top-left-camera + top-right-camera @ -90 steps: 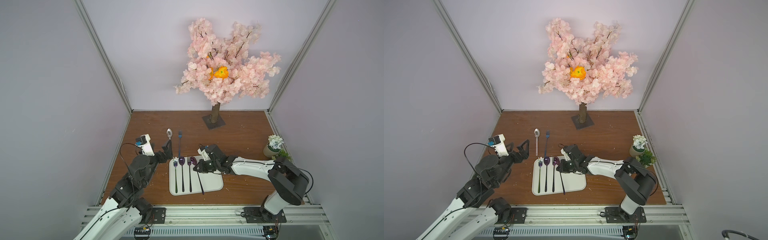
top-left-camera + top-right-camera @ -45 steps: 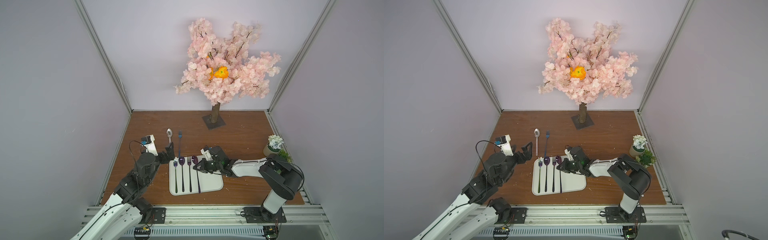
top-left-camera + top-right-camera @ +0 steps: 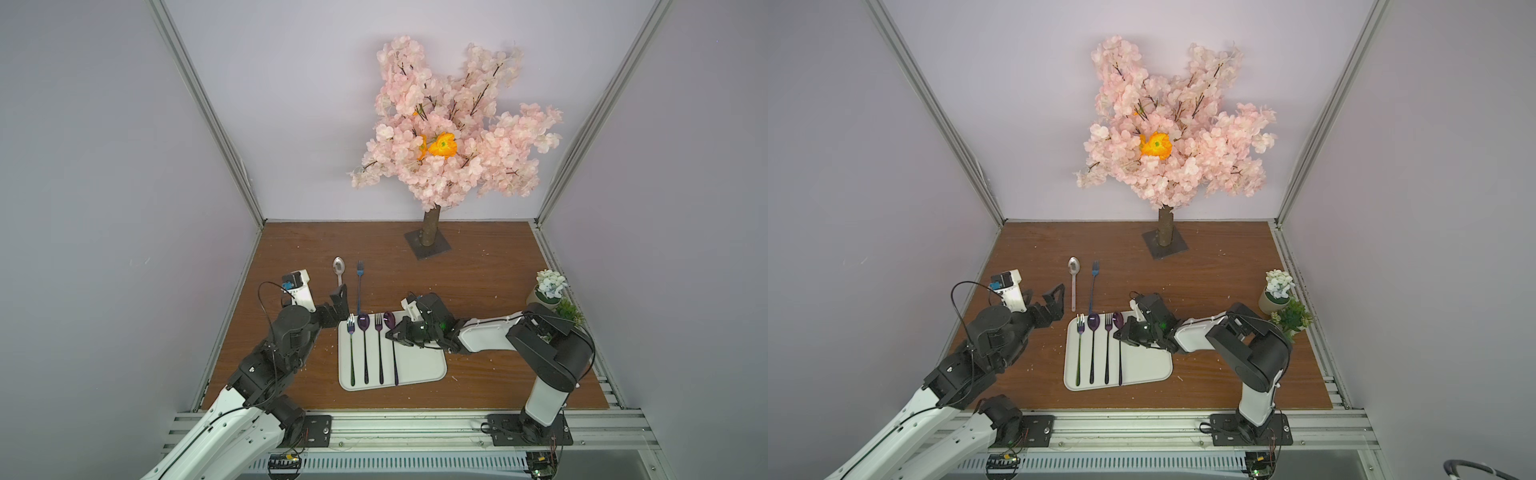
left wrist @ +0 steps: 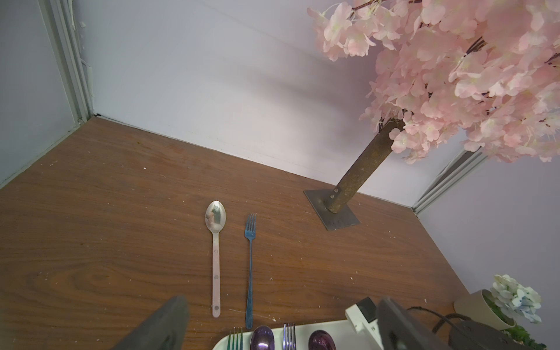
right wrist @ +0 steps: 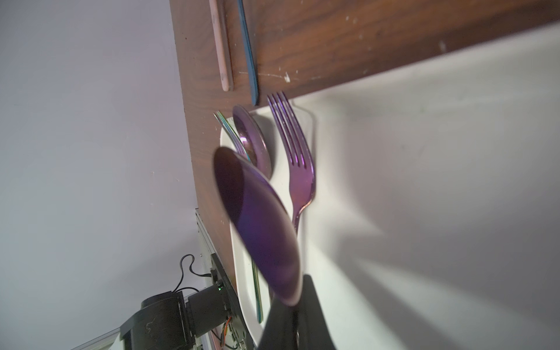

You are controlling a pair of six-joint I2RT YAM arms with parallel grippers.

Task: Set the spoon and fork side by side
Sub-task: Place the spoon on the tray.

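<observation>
My right gripper is clamped on the purple spoon at its neck, just behind the bowl. That is the narrow part my jaws can close on fully, and the long handle trails back over the white tray. I hold it there so the handle runs in line with the purple fork just beside it, close but apart as far as both top views show. I cannot tell whether the handle's end rests on the tray or hangs just above it. In my right wrist view the bowl tilts toward the camera, so I judge the head end is raised a little. Beyond that fork, toward my left arm, lie a second purple spoon and a green fork, making a neat row of four. I judge this spoon needs only lowering and letting go. My left gripper stands wide apart and empty over the table, near the handle of a silver spoon that lies beside a blue fork, a pair set off the tray.
</observation>
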